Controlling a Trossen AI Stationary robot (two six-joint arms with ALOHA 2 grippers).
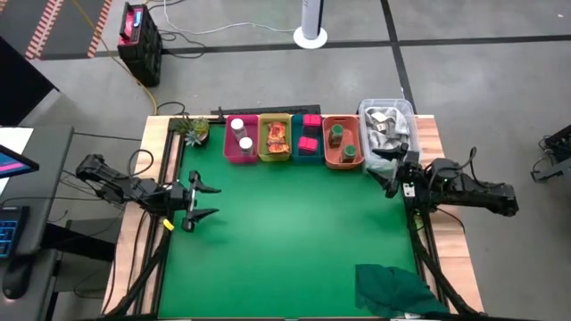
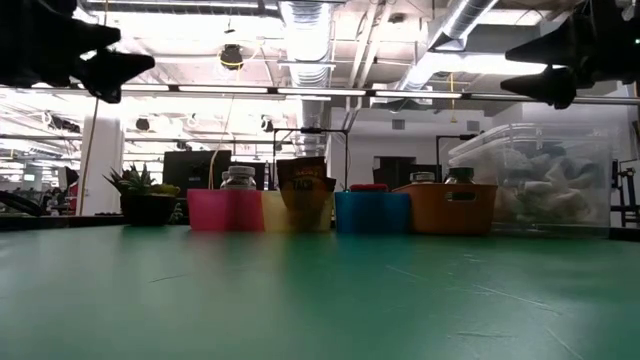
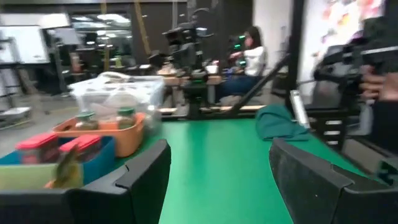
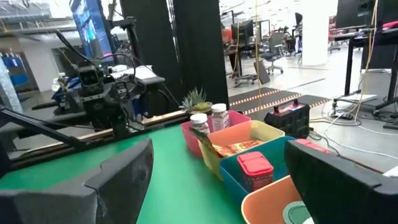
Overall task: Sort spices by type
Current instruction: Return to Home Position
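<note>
Overhead, both grippers are hovering spread and empty, the left gripper [image 1: 214,201] at nine o'clock, the right gripper [image 1: 382,171] at two; the spices [image 1: 310,143] are sitting sorted in bins [image 1: 227,148] at twelve o'clock.

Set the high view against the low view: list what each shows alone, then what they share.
Only the high view: the left tool and right tool seen whole and open at the sides of the table, and a green cloth at its near right corner. Only the low view: the ceiling ducts and the room behind. Both: the row of bins, the potted plant and the clear container.
</note>
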